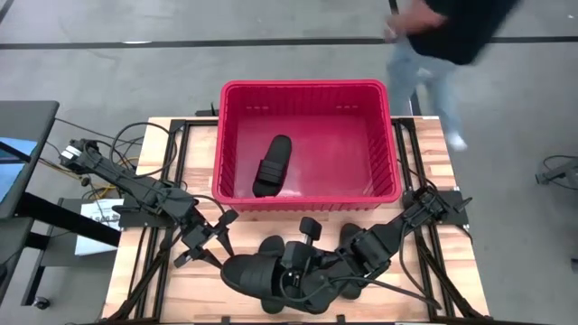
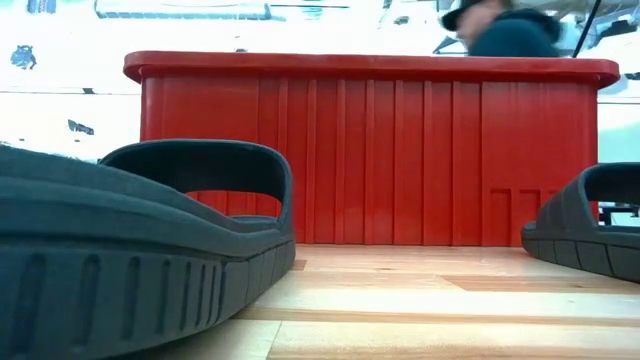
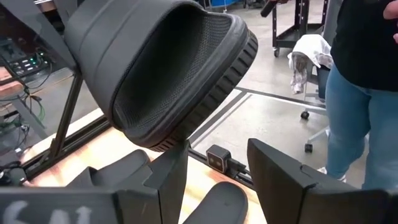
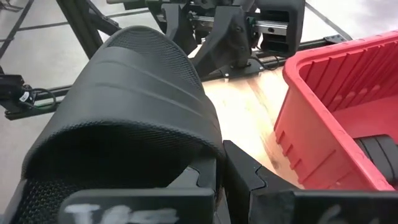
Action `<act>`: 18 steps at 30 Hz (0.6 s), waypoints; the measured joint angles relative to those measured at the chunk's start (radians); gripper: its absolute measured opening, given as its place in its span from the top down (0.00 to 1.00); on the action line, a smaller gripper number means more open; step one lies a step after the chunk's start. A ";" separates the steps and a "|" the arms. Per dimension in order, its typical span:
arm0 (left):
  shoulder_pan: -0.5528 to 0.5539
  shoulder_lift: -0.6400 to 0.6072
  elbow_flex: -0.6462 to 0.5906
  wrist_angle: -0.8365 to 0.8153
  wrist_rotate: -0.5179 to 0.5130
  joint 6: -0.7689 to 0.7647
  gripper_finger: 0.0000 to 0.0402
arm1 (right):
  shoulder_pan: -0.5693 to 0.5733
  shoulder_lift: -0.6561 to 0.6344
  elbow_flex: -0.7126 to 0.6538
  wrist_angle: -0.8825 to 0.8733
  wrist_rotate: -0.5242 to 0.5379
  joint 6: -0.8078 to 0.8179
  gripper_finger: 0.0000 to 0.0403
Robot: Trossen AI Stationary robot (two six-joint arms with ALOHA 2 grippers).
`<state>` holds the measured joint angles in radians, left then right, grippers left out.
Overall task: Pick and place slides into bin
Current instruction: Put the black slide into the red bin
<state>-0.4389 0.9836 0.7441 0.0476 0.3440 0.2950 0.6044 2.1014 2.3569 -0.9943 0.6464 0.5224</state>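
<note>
I am working both arms over the near edge of the table, just in front of the bin. My left gripper is hanging with its fingers spread. The left wrist view is showing open space between the two dark fingers, and a raised slide is filling the picture above them, with its ribbed sole edge just over one fingertip. I cannot tell from there whether it is touching.

My right gripper is sitting with its fingers pressed together. The right wrist view is showing the ridged strap of a slide right against them. They are pinching its edge.

The high view is giving me what neither wrist view does: the whole layout. One slide in the bin is lying on the red floor, toward its left half. A dark slide is held up between my two grippers above the table's near edge. My right arm is so tangled with that slide from above that I cannot separate the fingers from the rubber there.

The low view is not showing my arms. It is showing two slides resting flat on the wood, one slide close to the lens and another slide at the far side, with the bin's slotted wall standing behind them.

A person is standing beyond the bin's far right corner.
</note>
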 joint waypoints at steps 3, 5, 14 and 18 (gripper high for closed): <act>0.000 0.000 0.000 -0.005 -0.005 0.000 0.60 | 0.009 0.000 0.000 0.000 0.005 0.000 1.00; 0.000 0.000 0.000 -0.005 -0.011 0.000 0.60 | 0.018 0.000 0.000 0.000 0.010 0.001 1.00; 0.001 0.000 0.000 -0.004 -0.035 0.000 0.60 | 0.044 0.002 -0.001 -0.021 0.008 0.053 1.00; 0.001 0.000 0.000 -0.005 -0.036 -0.002 0.60 | 0.044 0.002 -0.001 -0.023 0.011 0.052 1.00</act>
<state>-0.4377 0.9836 0.7441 0.0429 0.3080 0.2932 0.6483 2.1036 2.3562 -1.0168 0.6571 0.5748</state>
